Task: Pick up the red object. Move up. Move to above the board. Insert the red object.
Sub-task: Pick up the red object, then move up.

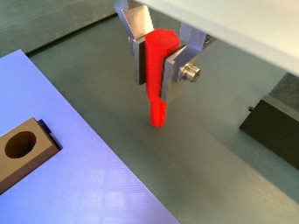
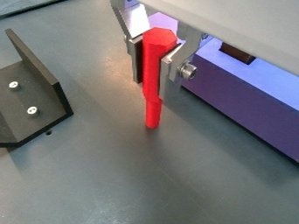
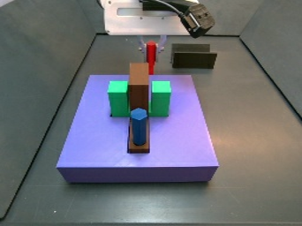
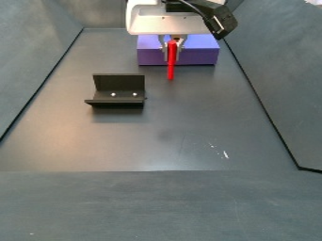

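**Red peg clamped, hanging off to the side of the platform**

Dark grey tabletop (image 4: 164, 132) all around, with walls closing it in. So the gripper (image 1: 162, 63) has its jaws closed on the red object (image 2: 156, 74), squeezing the upper part between the silver fingers (image 1: 176, 70), peg upright and its lower end poking out below. It sits over bare floor just beside the purple platform (image 3: 141, 137), not over it. On that platform the board (image 3: 139, 88) runs between two green blocks (image 3: 118, 98), and a blue hexagonal peg (image 3: 138, 126) stands in its near end. The fixture (image 4: 116, 91) is well apart on the floor. It sits behind the platform.
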{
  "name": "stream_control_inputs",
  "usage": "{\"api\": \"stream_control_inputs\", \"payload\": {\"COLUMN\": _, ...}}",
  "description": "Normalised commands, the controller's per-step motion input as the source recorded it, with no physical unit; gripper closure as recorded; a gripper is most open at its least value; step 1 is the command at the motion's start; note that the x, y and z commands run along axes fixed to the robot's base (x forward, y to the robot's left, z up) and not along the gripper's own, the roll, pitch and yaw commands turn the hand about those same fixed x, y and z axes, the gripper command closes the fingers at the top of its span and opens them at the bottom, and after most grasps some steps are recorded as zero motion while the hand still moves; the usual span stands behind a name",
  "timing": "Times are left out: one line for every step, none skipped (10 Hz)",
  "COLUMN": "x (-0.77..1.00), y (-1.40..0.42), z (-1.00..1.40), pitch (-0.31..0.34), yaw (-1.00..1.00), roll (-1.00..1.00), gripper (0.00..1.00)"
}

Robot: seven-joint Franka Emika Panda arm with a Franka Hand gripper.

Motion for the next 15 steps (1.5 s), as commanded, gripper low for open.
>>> {"api": "stream_control_inputs", "payload": {"x": 0.0, "y": 0.0, "z": 0.0, "pitch": 0.0, "yaw": 0.0, "roll": 0.0, "gripper": 1.0}}
{"api": "stream_control_inputs", "payload": {"x": 0.0, "y": 0.0, "z": 0.0, "pitch": 0.0, "yaw": 0.0, "roll": 0.0, "gripper": 1.0}}
{"api": "stream_control_inputs", "payload": {"x": 0.0, "y": 0.0, "z": 0.0, "pitch": 0.0, "yaw": 0.0, "roll": 0.0, "gripper": 1.0}}
{"api": "stream_control_inputs", "payload": {"x": 0.0, "y": 0.0, "z": 0.0, "pitch": 0.0, "yaw": 0.0, "roll": 0.0, "gripper": 1.0}}
{"api": "stream_control_inputs", "payload": {"x": 0.0, "y": 0.0, "z": 0.0, "pitch": 0.0, "yaw": 0.0, "roll": 0.0, "gripper": 1.0}}
{"api": "stream_control_inputs", "payload": {"x": 0.0, "y": 0.0, "z": 0.0, "pitch": 0.0, "yaw": 0.0, "roll": 0.0, "gripper": 1.0}}
{"api": "stream_control_inputs", "payload": {"x": 0.0, "y": 0.0, "z": 0.0, "pitch": 0.0, "yaw": 0.0, "roll": 0.0, "gripper": 1.0}}
{"api": "stream_control_inputs", "payload": {"x": 0.0, "y": 0.0, "z": 0.0, "pitch": 0.0, "yaw": 0.0, "roll": 0.0, "gripper": 1.0}}
{"api": "stream_control_inputs", "payload": {"x": 0.0, "y": 0.0, "z": 0.0, "pitch": 0.0, "yaw": 0.0, "roll": 0.0, "gripper": 1.0}}
{"api": "stream_control_inputs", "payload": {"x": 0.0, "y": 0.0, "z": 0.0, "pitch": 0.0, "yaw": 0.0, "roll": 0.0, "gripper": 1.0}}
{"api": "stream_control_inputs", "payload": {"x": 0.0, "y": 0.0, "z": 0.0, "pitch": 0.0, "yaw": 0.0, "roll": 0.0, "gripper": 1.0}}
{"api": "stream_control_inputs", "payload": {"x": 0.0, "y": 0.0, "z": 0.0, "pitch": 0.0, "yaw": 0.0, "roll": 0.0, "gripper": 1.0}}
{"api": "stream_control_inputs", "payload": {"x": 0.0, "y": 0.0, "z": 0.0, "pitch": 0.0, "yaw": 0.0, "roll": 0.0, "gripper": 1.0}}
{"api": "stream_control_inputs", "payload": {"x": 0.0, "y": 0.0, "z": 0.83, "pitch": 0.0, "yaw": 0.0, "roll": 0.0, "gripper": 1.0}}
{"api": "stream_control_inputs", "payload": {"x": -0.03, "y": -0.02, "z": 0.81, "pitch": 0.014, "yaw": 0.03, "roll": 0.0, "gripper": 1.0}}
